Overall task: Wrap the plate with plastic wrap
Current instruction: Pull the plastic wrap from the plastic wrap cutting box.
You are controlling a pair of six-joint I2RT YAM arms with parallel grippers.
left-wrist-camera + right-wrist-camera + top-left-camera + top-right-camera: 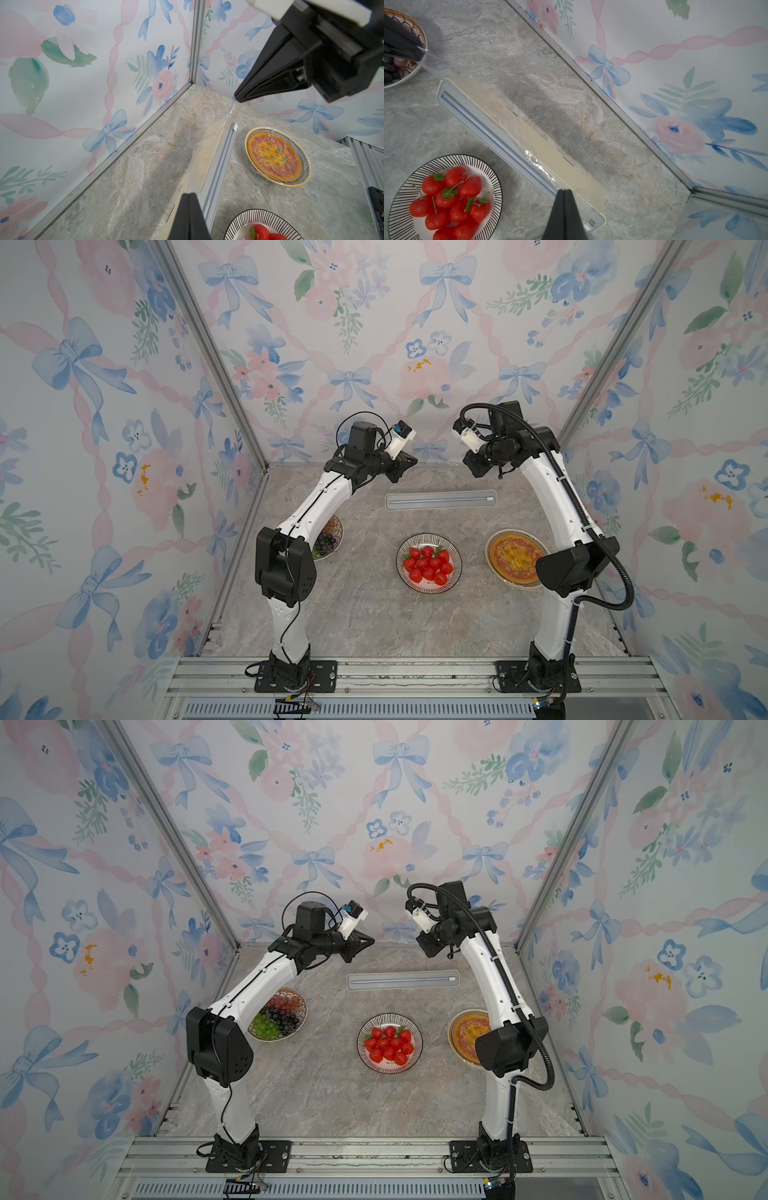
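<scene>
Above box — left gripper, right gripper pinch plastic wrap taut.

Both top views: high over the near edge, looking down toward the far wall, whole counter in frame. Left wrist: close, facing right along the long box. Right wrist: close, facing left. Box and strawberry plate common to all four.

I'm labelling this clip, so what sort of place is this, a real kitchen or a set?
Probably a staged robot test booth, not a real kitchen: floral wallpaper panels in aluminium framing, robot arms bolted to a metal rail, and a marble-look tabletop holding a plate of strawberries and a plastic wrap box.
</scene>
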